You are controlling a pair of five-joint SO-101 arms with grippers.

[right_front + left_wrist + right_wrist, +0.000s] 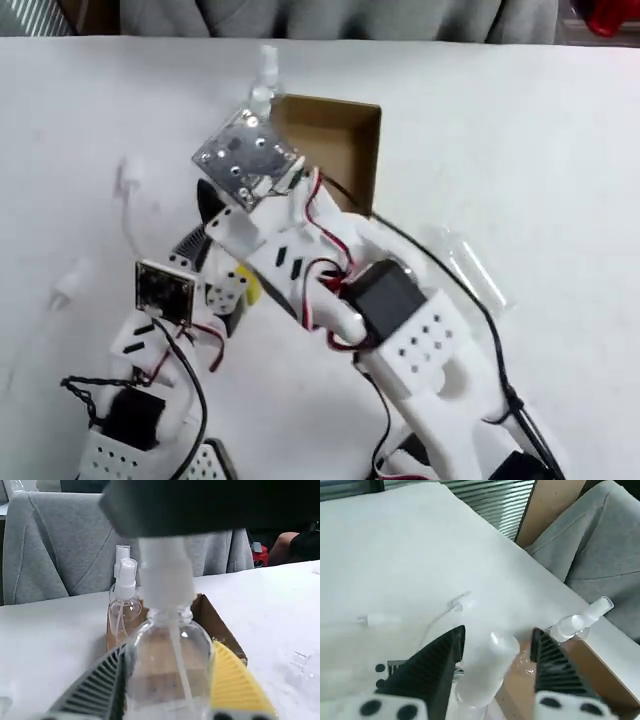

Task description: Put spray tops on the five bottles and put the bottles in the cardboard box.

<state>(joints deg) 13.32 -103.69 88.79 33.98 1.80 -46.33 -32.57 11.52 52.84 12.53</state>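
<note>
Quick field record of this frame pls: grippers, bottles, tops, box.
left gripper: shut on bottle, upright, near the box
right gripper: above that bottle, at the spray top in its neck
cardboard box: holds at least one capped bottle
loose spray tops: on the table
clear bottle: lying on its side by the right arm

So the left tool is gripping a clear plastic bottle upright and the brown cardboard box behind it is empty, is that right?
Not quite. The brown cardboard box is not empty: the left wrist view shows at least one clear bottle with a white spray top standing in it. The rest holds: the left tool grips a clear plastic bottle upright.
</note>
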